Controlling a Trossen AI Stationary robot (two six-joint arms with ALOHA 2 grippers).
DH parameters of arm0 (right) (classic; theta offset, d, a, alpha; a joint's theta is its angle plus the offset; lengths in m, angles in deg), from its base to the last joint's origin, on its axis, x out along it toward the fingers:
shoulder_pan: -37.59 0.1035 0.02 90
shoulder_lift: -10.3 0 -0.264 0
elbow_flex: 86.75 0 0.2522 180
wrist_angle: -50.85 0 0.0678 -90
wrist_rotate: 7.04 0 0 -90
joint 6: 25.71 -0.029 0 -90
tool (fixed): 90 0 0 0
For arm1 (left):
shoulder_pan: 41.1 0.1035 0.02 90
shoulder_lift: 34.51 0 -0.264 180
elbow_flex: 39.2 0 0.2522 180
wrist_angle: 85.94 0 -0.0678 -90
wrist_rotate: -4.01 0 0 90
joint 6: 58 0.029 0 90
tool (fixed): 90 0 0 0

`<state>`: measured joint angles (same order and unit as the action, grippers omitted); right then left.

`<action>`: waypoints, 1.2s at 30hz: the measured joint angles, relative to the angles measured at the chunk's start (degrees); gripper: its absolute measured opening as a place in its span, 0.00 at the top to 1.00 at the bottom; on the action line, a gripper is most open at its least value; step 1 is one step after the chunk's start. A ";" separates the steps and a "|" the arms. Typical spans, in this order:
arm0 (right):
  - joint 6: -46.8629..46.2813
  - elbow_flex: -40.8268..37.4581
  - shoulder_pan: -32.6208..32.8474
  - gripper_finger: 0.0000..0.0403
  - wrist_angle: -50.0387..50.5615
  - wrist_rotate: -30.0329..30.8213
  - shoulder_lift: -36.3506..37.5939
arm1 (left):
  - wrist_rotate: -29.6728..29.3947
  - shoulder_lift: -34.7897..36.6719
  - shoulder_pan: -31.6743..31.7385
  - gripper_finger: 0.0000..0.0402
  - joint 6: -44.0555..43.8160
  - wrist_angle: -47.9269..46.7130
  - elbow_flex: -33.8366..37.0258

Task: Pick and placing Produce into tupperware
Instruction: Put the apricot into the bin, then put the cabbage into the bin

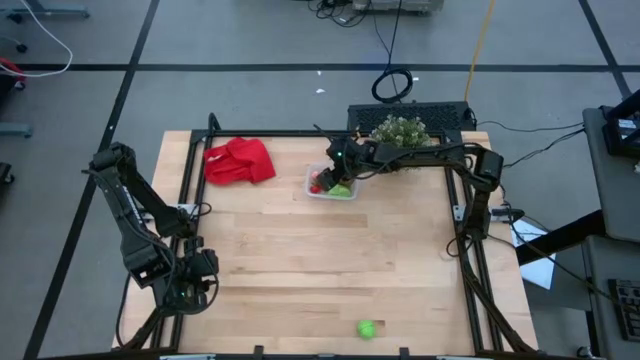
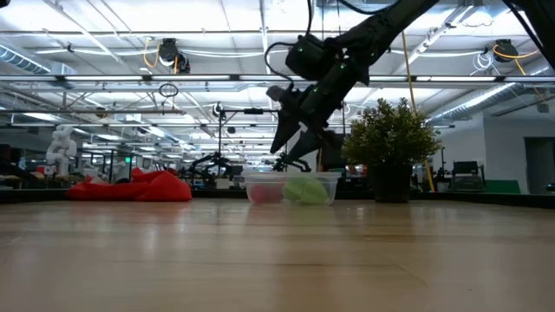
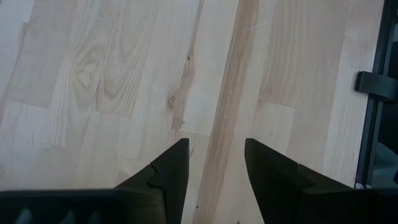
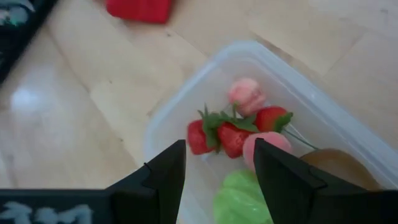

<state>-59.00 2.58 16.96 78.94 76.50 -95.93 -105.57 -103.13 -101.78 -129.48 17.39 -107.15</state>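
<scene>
The right end effector (image 4: 214,168) hangs released and empty right over the tupperware (image 1: 331,186), while the last green piece (image 1: 367,329) lies far across the counter (image 1: 320,250), nearer the idle, empty-fingered left end effector (image 1: 200,285).

One clear tupperware (image 4: 323,106) sat on the tabletop (image 1: 330,260). Inside it the right wrist view showed three red strawberries (image 4: 233,138), two pink pieces (image 4: 246,93), one green piece (image 4: 239,200) and one brown piece (image 4: 339,167). One more green piece (image 1: 367,329) lay alone toward the tabletop's 6 o'clock edge. There was one red cloth (image 1: 240,161) and one potted plant (image 1: 400,131).
</scene>
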 joint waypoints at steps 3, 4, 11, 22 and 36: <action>-0.45 0.00 0.86 0.56 0.58 0.08 1.84 | 0.00 0.00 0.00 0.60 0.02 -0.02 0.00; -0.71 0.00 1.53 0.56 0.57 0.04 2.45 | 0.00 0.00 0.00 0.60 0.04 0.00 0.00; -4.74 0.00 10.92 0.56 1.76 -4.18 7.02 | 0.00 0.02 0.00 0.60 0.04 -0.03 0.00; -23.93 0.00 34.88 0.56 3.61 0.50 8.72 | 0.00 0.02 0.00 0.60 -0.68 0.07 0.00; -30.55 -0.09 57.15 0.56 7.51 14.37 12.72 | -4.28 -0.84 12.02 0.60 10.51 19.55 0.00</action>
<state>-89.54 2.49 74.11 86.45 90.87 -83.21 -109.85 -103.96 -89.77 -118.97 36.93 -107.15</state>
